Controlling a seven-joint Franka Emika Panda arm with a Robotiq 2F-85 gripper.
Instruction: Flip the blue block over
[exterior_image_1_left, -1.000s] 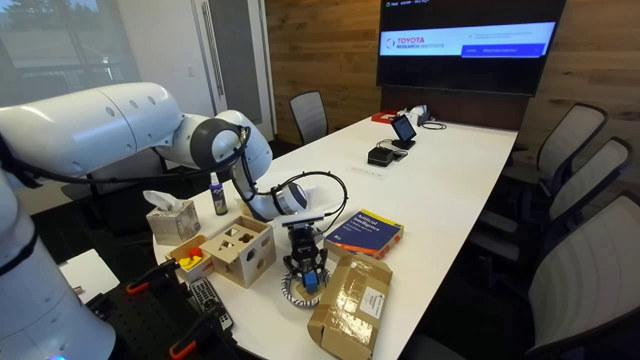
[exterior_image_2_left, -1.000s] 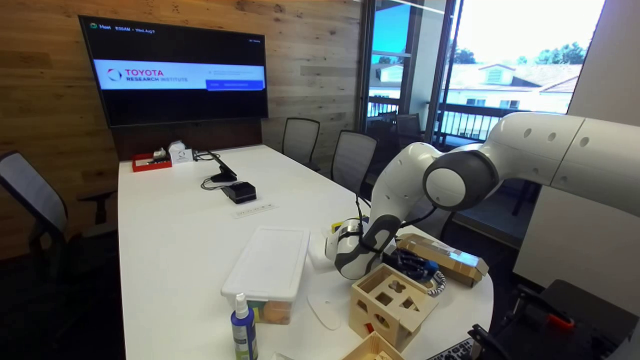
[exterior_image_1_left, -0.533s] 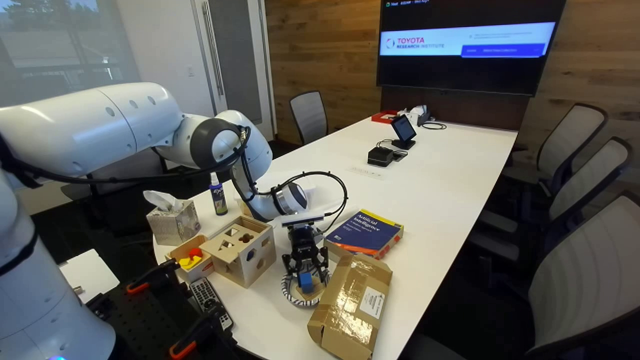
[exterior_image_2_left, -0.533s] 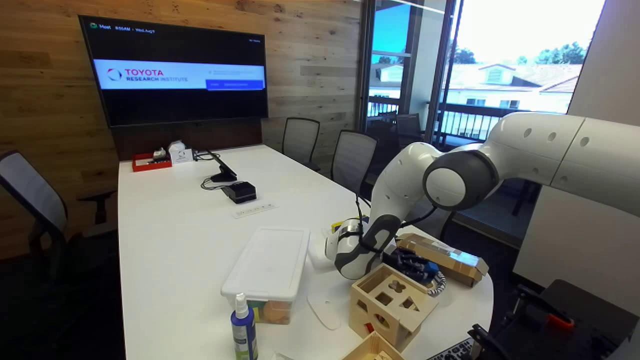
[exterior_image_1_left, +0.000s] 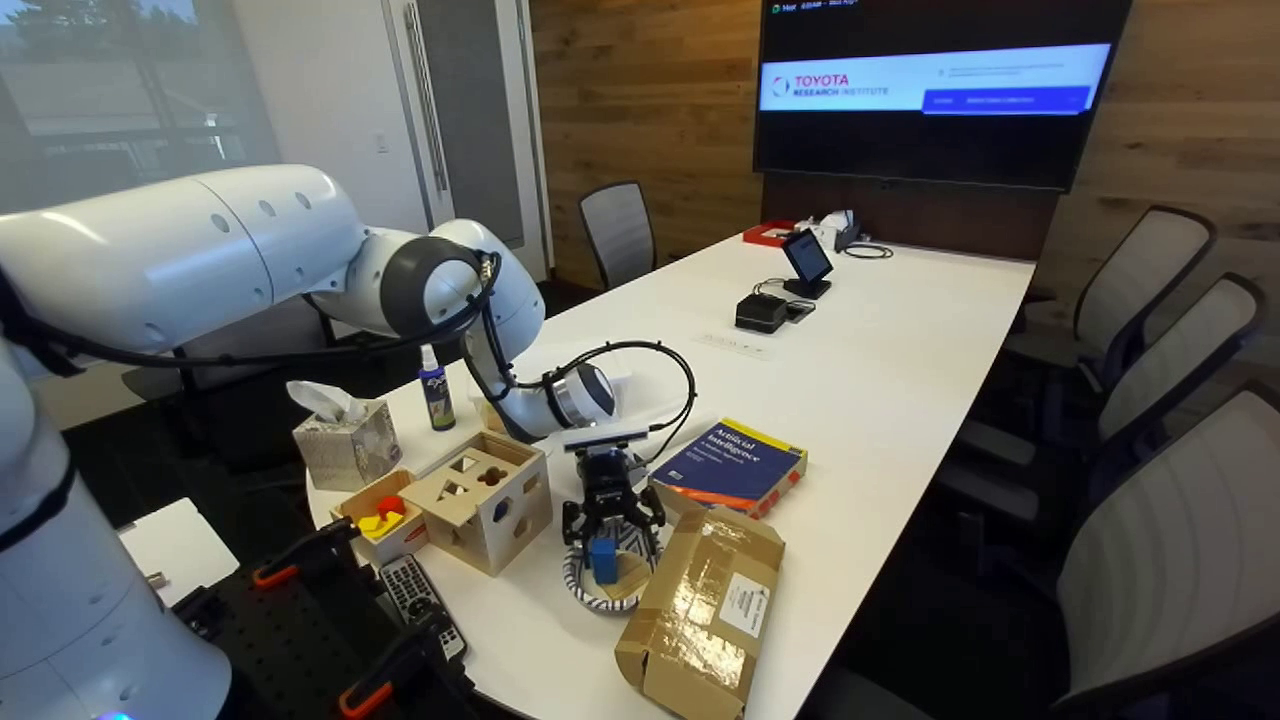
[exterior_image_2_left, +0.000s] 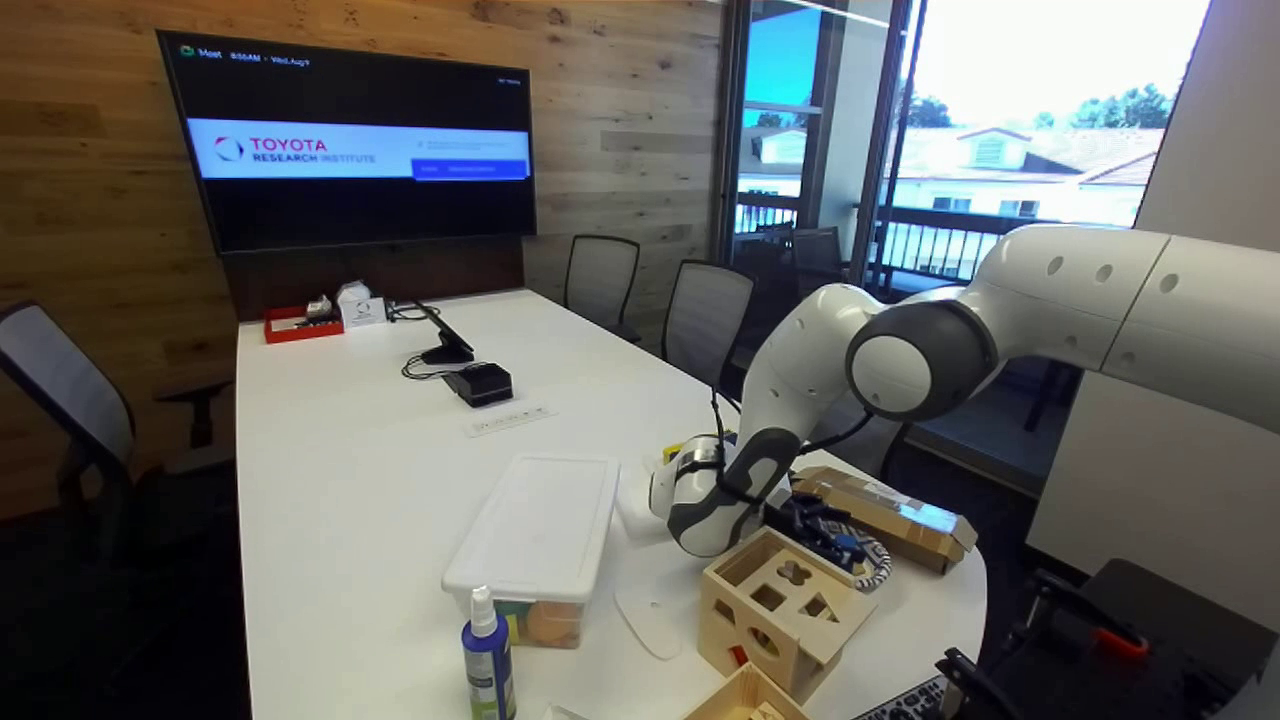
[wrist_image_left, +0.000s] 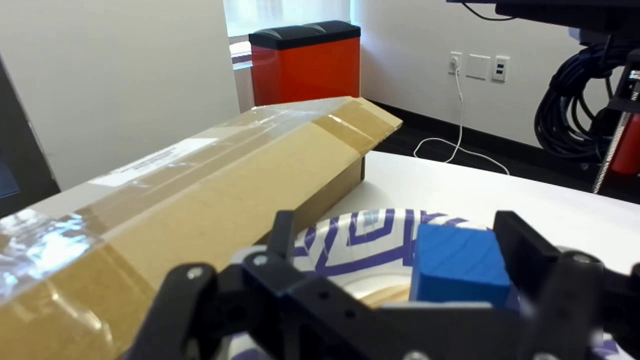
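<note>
While the pincer (wrist_image_left: 396, 231) gapes, the blue block (wrist_image_left: 459, 257) stands — long axis seemingly upright.

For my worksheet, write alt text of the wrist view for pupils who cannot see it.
A small, cuboid blue block shows between the open jaws of a black robot gripper, nearer the picture's right jaw, against a round, purple-patterned white dish. A brown cardboard box lies at left; a red, black-lidded bin stands behind.

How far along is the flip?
Done: gripper is at the dish. In hand: wrist view shows the block off-centre between its open jaws, ungripped. Left: probably backing away from the released block, though its plain faces don't tell whether it's already flipped.
</note>
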